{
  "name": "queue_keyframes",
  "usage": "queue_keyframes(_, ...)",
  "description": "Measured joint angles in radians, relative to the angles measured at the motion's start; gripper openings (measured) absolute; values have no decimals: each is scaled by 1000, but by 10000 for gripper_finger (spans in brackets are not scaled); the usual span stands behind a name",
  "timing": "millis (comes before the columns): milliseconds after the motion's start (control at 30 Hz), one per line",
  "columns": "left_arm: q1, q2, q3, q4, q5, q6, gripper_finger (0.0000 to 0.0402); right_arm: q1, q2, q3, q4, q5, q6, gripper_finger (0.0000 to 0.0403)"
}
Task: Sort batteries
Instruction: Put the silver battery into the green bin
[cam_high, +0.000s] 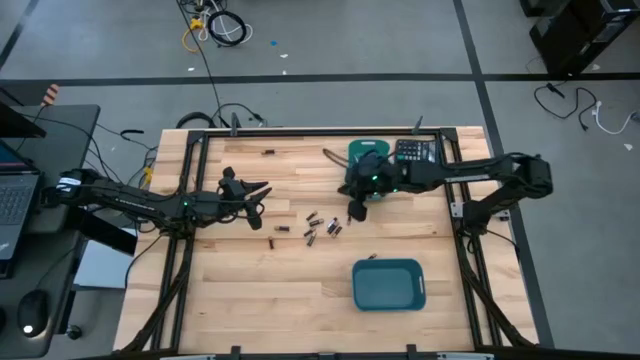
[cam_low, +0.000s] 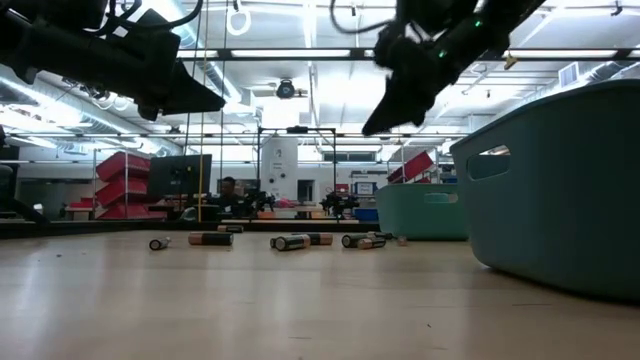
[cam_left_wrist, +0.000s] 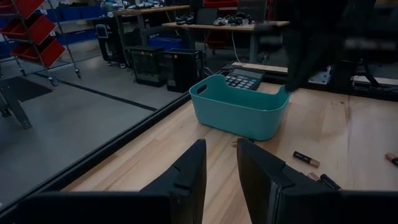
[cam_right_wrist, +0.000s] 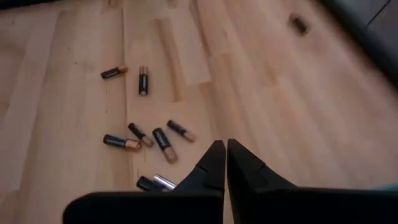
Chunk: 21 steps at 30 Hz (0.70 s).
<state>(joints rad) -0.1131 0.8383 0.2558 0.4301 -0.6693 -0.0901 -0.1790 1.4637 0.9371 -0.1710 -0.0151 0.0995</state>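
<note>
Several small batteries (cam_high: 320, 228) lie flat on the wooden table near its middle, dark with copper ends in the right wrist view (cam_right_wrist: 149, 137); in the low view they lie in a row (cam_low: 290, 241). Single batteries lie apart (cam_high: 268, 152) (cam_high: 373, 257). My right gripper (cam_right_wrist: 225, 144) hangs above the table just right of the cluster (cam_high: 357, 212), shut and with nothing between its fingers. My left gripper (cam_left_wrist: 221, 146) hovers left of the cluster (cam_high: 258, 200), open and holding nothing, pointing toward the far teal bin (cam_left_wrist: 239, 109).
One teal bin (cam_high: 388, 283) stands near the front right, big in the low view (cam_low: 560, 180). The other teal bin (cam_high: 362, 152) stands at the far edge, partly under my right arm, with a black calculator (cam_high: 413, 152) beside it. Bare wood lies at the near left.
</note>
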Motion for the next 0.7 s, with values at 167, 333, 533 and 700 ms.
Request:
queue_keyframes(167,0,0,0,-1,0,-1,92,49,122,39,-30,-8,66,2)
queue_keyframes(333,0,0,0,-4,0,-6,92,107,225,145,-115,-11,63,1)
queue_keyframes(533,0,0,0,-8,0,-6,92,139,345,273,-272,-10,91,0)
queue_keyframes(700,0,0,0,-19,0,-6,92,161,423,333,-376,-5,133,0)
